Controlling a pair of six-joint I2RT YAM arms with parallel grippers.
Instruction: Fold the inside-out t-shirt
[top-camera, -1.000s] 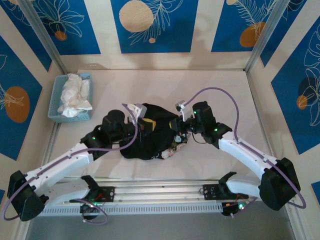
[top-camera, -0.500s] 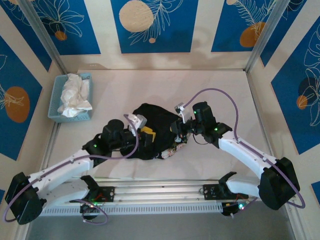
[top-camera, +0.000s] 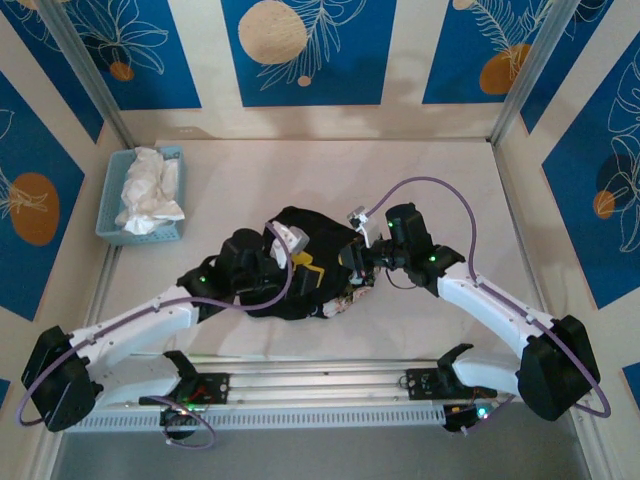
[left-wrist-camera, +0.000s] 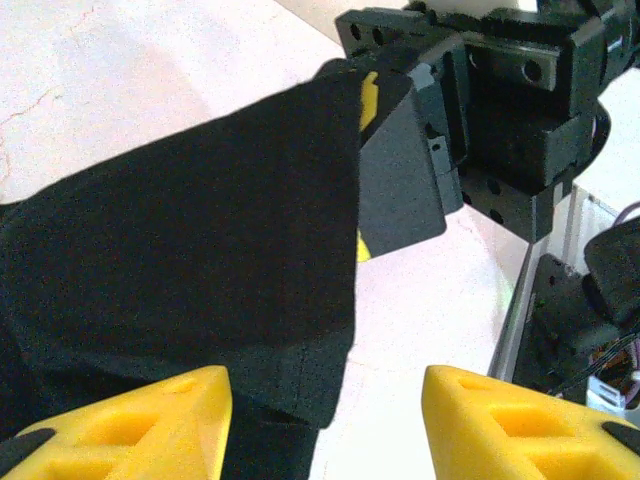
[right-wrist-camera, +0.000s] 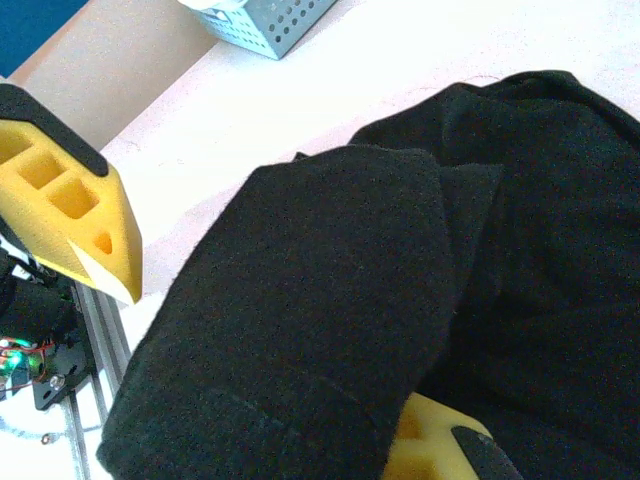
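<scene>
The inside-out t-shirt (top-camera: 318, 232) lies in a bunched black heap on the worktop (top-camera: 430, 170), centred and towards the near edge. It is well apart from the blue basket (top-camera: 108, 222) with a white garment (top-camera: 148, 190) at the far left.

The right hand (top-camera: 350, 262) is clamped on the right side of the shirt. In the left wrist view it pinches a raised corner, and the cloth hangs from it in a taut flap. The left hand (left-wrist-camera: 322, 388) hovers over the left part of the heap with its yellow fingers spread apart. A hemmed edge lies just ahead of them, and nothing is pinched between them.

The shirt looks light and entirely limp. It will likely sag, fold on itself and drag rather than slide as one piece. A pinch may easily catch two layers. The best places to grip are probably hems and corners, with one hand on each, so the cloth can be drawn flat before any fold is made.
</scene>
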